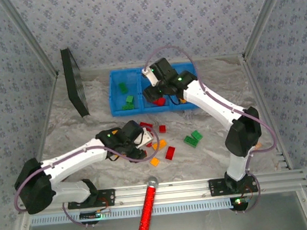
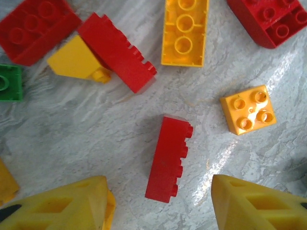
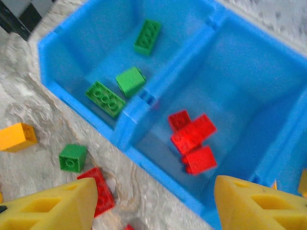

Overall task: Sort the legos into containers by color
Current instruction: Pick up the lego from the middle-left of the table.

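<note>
A red lego (image 2: pixel 169 158) lies on its side on the marble table, its near end between the yellow fingers of my left gripper (image 2: pixel 160 211), which is open and not touching it. Around it lie more legos: an orange square (image 2: pixel 248 109), a long yellow one (image 2: pixel 184 28) and a red one (image 2: pixel 116 51). In the top view the left gripper (image 1: pixel 139 140) hangs over this loose pile. My right gripper (image 3: pixel 153 206) is open and empty over the near wall of the blue containers (image 3: pixel 144 103). The left compartment holds green legos (image 3: pixel 129 80), the middle one red legos (image 3: pixel 193 134).
A black panel (image 1: pixel 74 81) leans at the back left. A red glittery cylinder (image 1: pixel 147 209) lies across the front rail. Loose green bricks (image 1: pixel 193 138) and a red brick (image 1: pixel 170 153) lie right of the left gripper. Patterned walls enclose the table.
</note>
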You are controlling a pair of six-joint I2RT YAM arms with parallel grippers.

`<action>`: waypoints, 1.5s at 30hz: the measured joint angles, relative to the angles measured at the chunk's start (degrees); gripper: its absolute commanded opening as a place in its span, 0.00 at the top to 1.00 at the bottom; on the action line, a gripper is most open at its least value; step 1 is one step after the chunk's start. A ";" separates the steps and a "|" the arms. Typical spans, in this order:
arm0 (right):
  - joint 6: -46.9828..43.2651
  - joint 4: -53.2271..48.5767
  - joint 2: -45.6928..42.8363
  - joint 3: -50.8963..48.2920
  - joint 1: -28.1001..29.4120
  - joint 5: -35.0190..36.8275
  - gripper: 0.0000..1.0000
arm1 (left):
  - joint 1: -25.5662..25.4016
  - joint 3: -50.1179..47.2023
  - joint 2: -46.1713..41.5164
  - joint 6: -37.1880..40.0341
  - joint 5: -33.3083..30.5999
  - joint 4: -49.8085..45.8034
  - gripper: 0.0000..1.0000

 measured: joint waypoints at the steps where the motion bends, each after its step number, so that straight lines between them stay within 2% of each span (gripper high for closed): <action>1: 1.25 -0.07 -0.85 -1.38 -0.61 0.20 0.33 | -0.07 -0.07 0.72 0.15 0.22 0.07 0.42; 6: 6.67 -0.04 -5.31 -7.54 -2.71 0.50 0.34 | -0.22 -0.20 3.19 0.35 0.81 -0.04 0.42; 12: 14.53 0.57 -11.76 -18.53 -2.67 0.61 0.35 | -2.14 -0.20 6.40 0.33 0.81 -0.02 0.43; 21: 23.41 0.59 -18.01 -32.76 -2.36 -0.76 0.35 | -2.97 2.97 12.96 1.33 -0.74 -0.79 0.60; 25: 25.29 0.52 -20.63 -35.28 -2.38 -1.22 0.35 | -2.97 4.59 14.64 1.99 -1.27 -2.34 0.63; 27: 25.77 0.52 -21.81 -35.98 -2.56 -1.38 0.35 | -2.97 5.31 15.34 2.19 -1.40 -3.10 0.63; 32: 25.99 0.57 -23.21 -37.20 -3.78 -1.79 0.35 | -2.97 6.01 16.13 2.58 -1.38 -3.96 0.51; 38: 25.99 0.98 -23.21 -38.38 -4.52 -2.32 0.35 | -3.32 5.05 19.02 2.45 -0.66 -3.08 0.46; 42: 25.97 1.62 -23.19 -38.80 -4.52 -2.93 0.35 | -3.34 4.46 19.32 2.43 -0.74 -3.04 0.46; 45: 25.94 1.84 -22.99 -38.80 -4.52 -3.08 0.35 | -3.34 4.46 19.32 2.23 -0.94 -2.97 0.54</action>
